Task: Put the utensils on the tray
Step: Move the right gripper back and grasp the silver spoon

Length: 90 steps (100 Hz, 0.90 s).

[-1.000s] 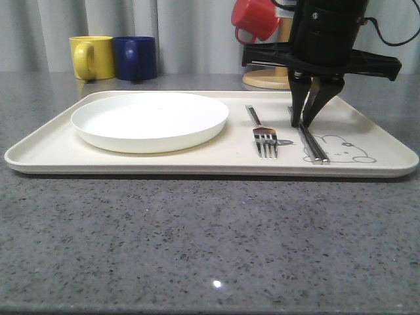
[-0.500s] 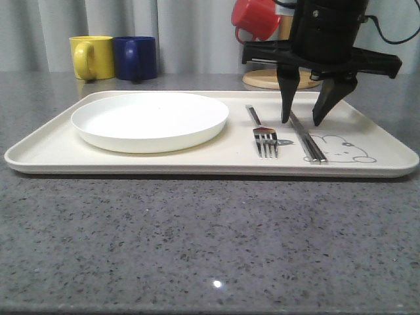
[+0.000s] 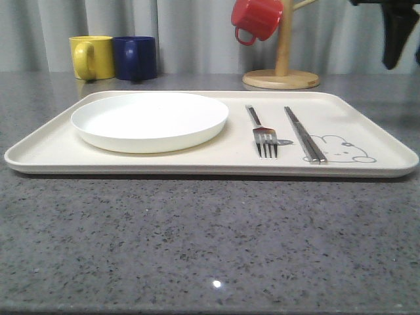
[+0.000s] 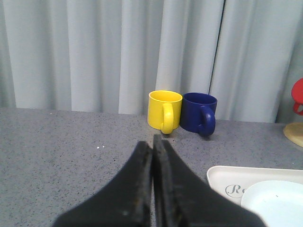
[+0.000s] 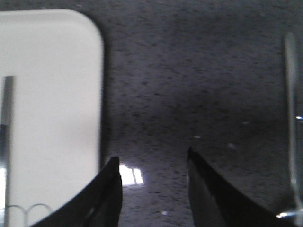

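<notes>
Cutlery lies on the right half of the large cream rectangular tray (image 3: 197, 161), which sits on the grey speckled stone table (image 3: 197, 249). The shiny silver four-tined fork (image 3: 261, 132) has its long axis running near to far, tines toward the near edge and handle pointing away. Just to its right, apart from it, the pair of flat silver chopsticks (image 3: 303, 132) lies side by side along the same near-far line, slightly angled, the near ends beside the grey rabbit drawing (image 3: 341, 148). A round white plate (image 3: 149, 120) occupies the left half of the tray.

Beyond the tray, a yellow mug (image 3: 90, 57) and a dark blue mug (image 3: 135, 58) stand touching at the far left; a red mug (image 3: 254, 18) hangs on a wooden mug stand (image 3: 282, 72).

The right gripper (image 5: 154, 189) hangs above bare table just right of the tray, fingers spread apart and holding nothing; a slim metal piece (image 5: 292, 118) lies farther right, too blurred to identify. The left gripper (image 4: 152, 156) has its fingers pressed together, empty, facing the two mugs.
</notes>
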Motion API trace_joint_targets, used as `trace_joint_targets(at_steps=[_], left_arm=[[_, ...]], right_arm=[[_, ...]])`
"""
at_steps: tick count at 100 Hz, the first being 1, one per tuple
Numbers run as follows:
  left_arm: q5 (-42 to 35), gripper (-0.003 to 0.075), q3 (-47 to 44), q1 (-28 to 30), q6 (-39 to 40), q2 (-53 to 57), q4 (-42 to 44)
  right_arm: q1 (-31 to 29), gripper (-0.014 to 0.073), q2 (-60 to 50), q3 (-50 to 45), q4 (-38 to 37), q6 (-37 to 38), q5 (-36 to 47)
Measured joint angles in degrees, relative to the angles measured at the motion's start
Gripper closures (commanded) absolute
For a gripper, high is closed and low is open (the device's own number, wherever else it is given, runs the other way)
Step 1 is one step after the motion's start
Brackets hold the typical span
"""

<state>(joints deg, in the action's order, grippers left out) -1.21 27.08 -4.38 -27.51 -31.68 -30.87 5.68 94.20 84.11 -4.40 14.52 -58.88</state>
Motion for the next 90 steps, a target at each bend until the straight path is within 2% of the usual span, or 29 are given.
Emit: trace_joint_targets(at_steps=[21,39,90], left_arm=[[0.0,0.0738,0.0,0.0,0.0,0.0,0.0],[0.0,0.0738,0.0,0.0,0.0,0.0,0.0],[0.0,0.0738,0.0,0.0,0.0,0.0,0.0]], right_arm=[[-11.1,0.0251,0.0,0.0,4.4,-9.9,-0.8],[-16.4,0.0251,3.1,0.0,5.7,-14.5,-0.9],[-17.3,0.0251,10.4,0.0,6.4,-15.5,0.5]])
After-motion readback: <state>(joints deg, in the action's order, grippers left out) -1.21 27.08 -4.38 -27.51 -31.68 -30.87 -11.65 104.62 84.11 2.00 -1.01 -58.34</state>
